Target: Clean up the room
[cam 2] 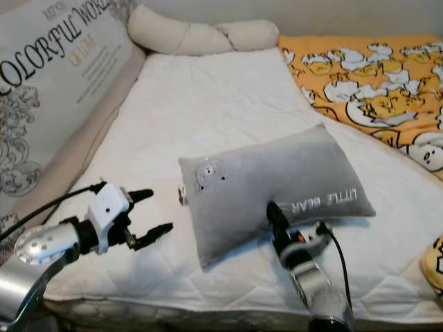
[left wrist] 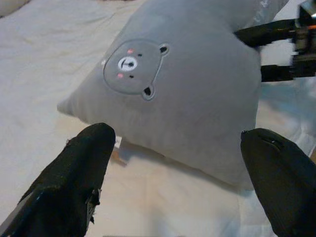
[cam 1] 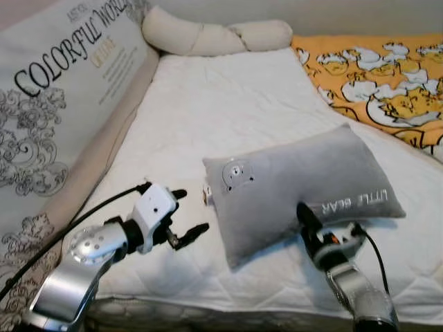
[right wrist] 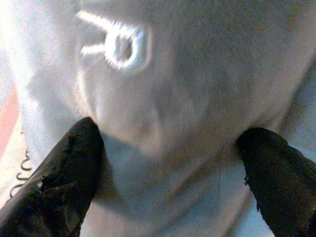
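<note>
Right pincer is at the near edge of the grey pillow, fingers spread, one lying on top of the fabric. Left pincer hovers just beside the pillow's left end, fingers spread, holding nothing. The pillow lies flat on the white mattress. Beyond it: orange duck-print blanket, cream bolster.

A home bedroom (quilted mattress, pillows).
</note>
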### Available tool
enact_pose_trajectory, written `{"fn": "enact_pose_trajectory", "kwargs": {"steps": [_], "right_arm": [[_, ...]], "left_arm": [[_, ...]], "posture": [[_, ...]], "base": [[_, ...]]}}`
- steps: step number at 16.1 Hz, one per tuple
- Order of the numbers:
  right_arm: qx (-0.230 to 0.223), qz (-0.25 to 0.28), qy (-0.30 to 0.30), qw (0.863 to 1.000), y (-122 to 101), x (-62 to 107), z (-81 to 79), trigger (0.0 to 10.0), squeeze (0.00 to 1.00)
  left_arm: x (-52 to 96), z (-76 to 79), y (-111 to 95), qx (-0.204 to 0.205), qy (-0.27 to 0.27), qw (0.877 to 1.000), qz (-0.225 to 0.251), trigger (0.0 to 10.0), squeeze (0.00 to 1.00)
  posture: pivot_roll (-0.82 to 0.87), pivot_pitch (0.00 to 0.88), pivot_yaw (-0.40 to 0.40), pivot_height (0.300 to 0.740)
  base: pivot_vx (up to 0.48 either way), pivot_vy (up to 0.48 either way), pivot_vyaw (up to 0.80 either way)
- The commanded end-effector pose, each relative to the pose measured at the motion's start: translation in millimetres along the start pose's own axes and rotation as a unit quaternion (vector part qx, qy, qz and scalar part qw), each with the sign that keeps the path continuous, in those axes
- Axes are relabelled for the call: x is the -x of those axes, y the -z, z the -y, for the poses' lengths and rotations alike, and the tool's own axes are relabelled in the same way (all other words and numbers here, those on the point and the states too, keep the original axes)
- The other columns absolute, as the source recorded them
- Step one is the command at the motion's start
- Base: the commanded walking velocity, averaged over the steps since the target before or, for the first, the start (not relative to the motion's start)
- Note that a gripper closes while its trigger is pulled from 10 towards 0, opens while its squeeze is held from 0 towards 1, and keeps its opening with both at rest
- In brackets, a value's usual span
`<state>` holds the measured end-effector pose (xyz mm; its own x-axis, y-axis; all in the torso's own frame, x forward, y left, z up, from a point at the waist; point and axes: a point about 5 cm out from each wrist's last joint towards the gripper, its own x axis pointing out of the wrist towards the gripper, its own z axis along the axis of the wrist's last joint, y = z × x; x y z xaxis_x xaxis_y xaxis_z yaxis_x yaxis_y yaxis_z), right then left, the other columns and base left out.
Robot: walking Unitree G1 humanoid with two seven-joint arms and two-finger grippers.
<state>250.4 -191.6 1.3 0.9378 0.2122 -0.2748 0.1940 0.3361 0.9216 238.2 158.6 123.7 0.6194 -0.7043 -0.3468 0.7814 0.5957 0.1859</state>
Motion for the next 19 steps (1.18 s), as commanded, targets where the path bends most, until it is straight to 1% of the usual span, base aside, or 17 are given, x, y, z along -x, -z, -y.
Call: {"fn": "enact_pose_trajectory", "kwargs": {"steps": [1, 2, 3, 4, 5, 7, 9, 10, 12, 14, 19], "right_arm": [[-0.005, -0.004, 0.001, 1.000, 2.3, -5.3, -0.1, 10.0, 0.00], [-0.009, 0.003, 0.007, 1.000, -0.5, -9.8, -0.7, 10.0, 0.00], [-0.013, 0.017, 0.014, 1.000, -6.1, -17.7, -4.7, 4.7, 0.00], [-0.008, 0.027, -0.004, 1.000, -11.2, -24.8, -13.7, 0.0, 0.00], [0.003, 0.037, -0.022, 0.999, -14.8, -30.0, -21.2, 0.0, 0.00], [0.004, 0.043, -0.060, 0.997, -19.6, -40.8, -36.7, 0.0, 0.00], [0.001, 0.046, -0.061, 0.997, -21.3, -45.2, -40.5, 0.0, 0.00], [-0.004, 0.043, -0.055, 0.998, -21.6, -47.5, -41.6, 0.0, 0.00], [0.017, 0.033, -0.040, 0.999, -18.8, -50.7, -40.8, 0.0, 0.00], [0.019, 0.039, -0.013, 0.999, -20.0, -51.4, -36.8, 0.0, 0.00], [0.016, 0.051, -0.001, 0.999, -24.6, -51.1, -34.1, 0.0, 0.00]], "left_arm": [[-0.1, -2.5, -2.2, -0.004, 0.003, 1.000, -0.001, 10.0, 0.09], [-0.5, -3.3, -2.8, -0.005, 0.003, 1.000, 0.000, 10.0, 0.08], [-0.9, -4.5, -3.6, -0.007, 0.003, 1.000, 0.001, 10.0, 0.09], [-1.2, -5.8, -4.4, -0.008, 0.000, 1.000, 0.002, 10.0, 0.09], [-1.3, -6.7, -4.7, -0.008, -0.002, 1.000, 0.002, 10.0, 0.08], [-2.1, -7.3, -5.4, -0.007, -0.003, 1.000, 0.004, 10.0, 0.09], [-2.7, -7.5, -5.6, -0.006, -0.005, 1.000, 0.005, 10.0, 0.09], [-2.9, -7.5, -5.6, -0.005, -0.005, 1.000, 0.005, 10.0, 0.09], [-2.7, -7.1, -4.8, -0.004, -0.004, 1.000, 0.004, 10.0, 0.09], [-3.7, -6.1, -5.1, -0.003, -0.001, 1.000, 0.004, 10.0, 0.09], [-4.8, -5.4, -5.3, -0.002, 0.002, 1.000, 0.006, 10.0, 0.09]], "posture": [[0.03, 0.000, 0.085, 0.740], [0.03, 0.000, 0.084, 0.740], [0.04, 0.000, 0.082, 0.740], [0.04, 0.000, 0.080, 0.740], [0.04, 0.000, 0.079, 0.740], [0.05, 0.000, 0.071, 0.740], [0.05, 0.000, 0.068, 0.740], [0.05, 0.000, 0.066, 0.740], [0.05, 0.000, 0.068, 0.740], [0.05, 0.000, 0.069, 0.740], [0.04, 0.000, 0.076, 0.740]], "base": [[0.000, 0.000, 0.00], [0.000, 0.000, 0.00], [0.000, 0.000, 0.00], [0.000, 0.000, 0.00], [0.000, 0.000, 0.00], [0.000, 0.000, 0.00], [0.000, 0.000, 0.00], [0.000, 0.000, 0.00], [0.000, 0.000, 0.00], [0.000, 0.000, 0.00], [0.000, 0.000, 0.00]]}}
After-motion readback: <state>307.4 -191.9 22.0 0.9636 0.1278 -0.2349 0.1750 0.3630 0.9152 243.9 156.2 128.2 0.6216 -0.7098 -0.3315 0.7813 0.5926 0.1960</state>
